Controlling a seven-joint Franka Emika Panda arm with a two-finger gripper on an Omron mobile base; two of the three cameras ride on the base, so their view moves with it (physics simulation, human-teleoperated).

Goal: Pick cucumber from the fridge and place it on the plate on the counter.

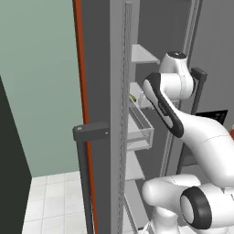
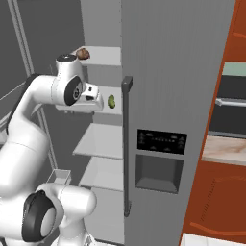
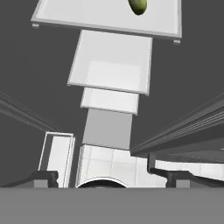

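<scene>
Closest in the hand view, the two dark fingertips (image 3: 43, 178) stand far apart at the bottom, so the gripper (image 3: 111, 178) is wide open and holds nothing. Beyond them the pale shelves step away one after another, and the cucumber (image 3: 138, 6) lies on the nearest shelf (image 3: 65, 15), at the top edge of the view, well apart from the fingers.

From the right base view, the arm (image 2: 24, 125) rises at the lower left and reaches into the open fridge (image 2: 168, 72). Its hand (image 2: 89, 98) sits at the level of the cucumber's shelf, with the cucumber (image 2: 111, 101) just beside its front end, not touching. One shelf higher lies a small brown round item (image 2: 83, 53). At the far right, a strip of counter (image 2: 223, 149) shows beyond the fridge door.

From the left base view, the cucumber (image 1: 133, 97) is a green sliver just above the clear bin (image 1: 139, 128).
</scene>
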